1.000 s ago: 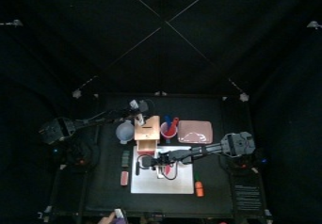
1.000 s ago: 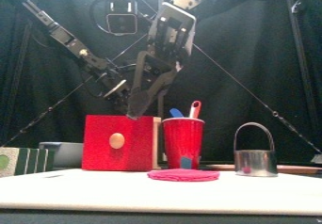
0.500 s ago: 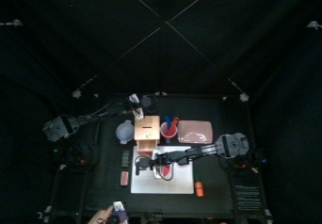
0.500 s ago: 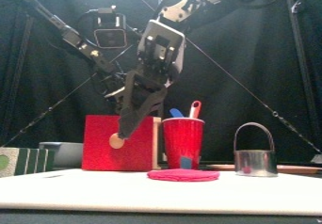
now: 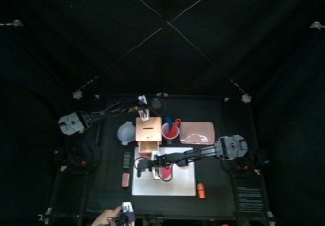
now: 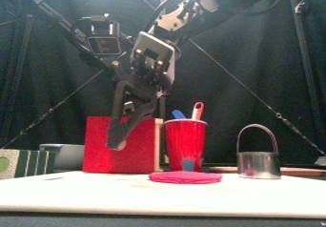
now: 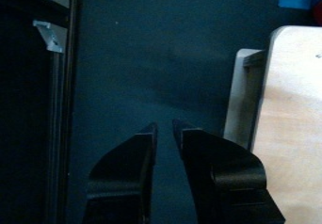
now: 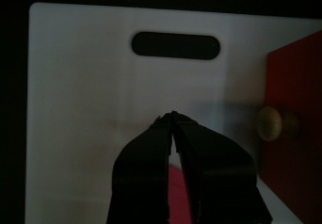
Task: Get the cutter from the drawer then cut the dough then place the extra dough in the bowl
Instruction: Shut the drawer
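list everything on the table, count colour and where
wooden box: 1, pale with red drawer front, mid-table
white cutting board: 1, white, in front of the box
dough: 1, pink disc, on the board
red cup: 1, red, right of the drawer front
toy knives: 2, one blue, one red, in the cup
metal cutter: 1, silver, wire handle, standing right of the cup
pink tray: 1, pink, right of the box
bowl: 1, blue-grey, left of the box
green toy: 1, front view's left edge, cut off
left gripper: black, jaws slightly apart, beside the box, holding nothing
right gripper: black, jaws shut, at the drawer front
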